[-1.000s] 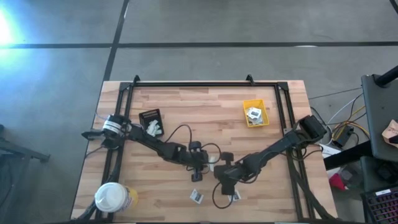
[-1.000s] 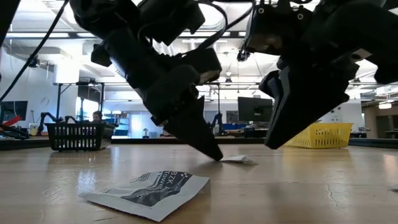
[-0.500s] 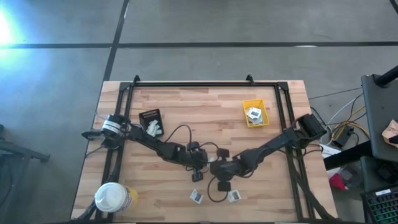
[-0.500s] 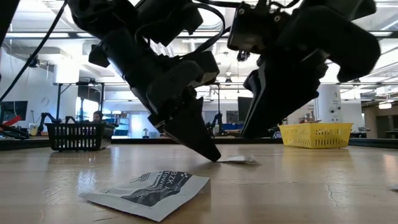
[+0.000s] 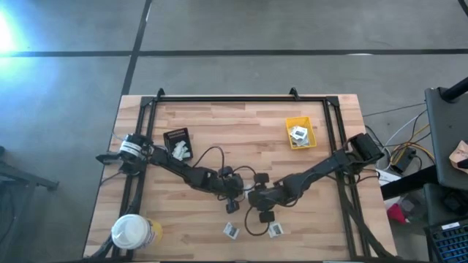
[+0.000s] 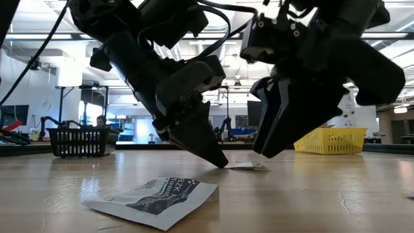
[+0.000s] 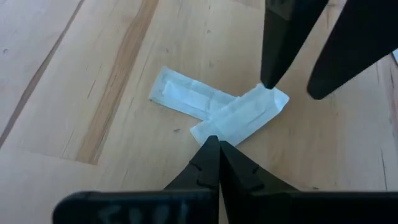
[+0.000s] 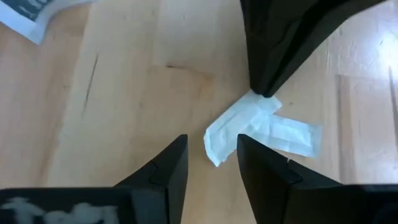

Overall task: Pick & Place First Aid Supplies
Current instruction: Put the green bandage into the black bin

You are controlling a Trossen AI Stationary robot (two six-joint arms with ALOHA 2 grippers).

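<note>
we see two pale strips (image 7: 217, 109) lying crossed on the worktop (image 5: 241, 128) mid-table. the left gripper (image 7: 214, 144) has its fingers pinched together at one strip's edge. the right gripper (image 8: 211, 146) has its fingers apart, straddling the other end.

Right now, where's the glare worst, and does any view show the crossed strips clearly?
High view: strong glare at the left edge, on the floor, away from the table. Low view: both arms are dark silhouettes against the bright room. Left wrist view: the two crossed strips are evenly lit and sharp.
</note>
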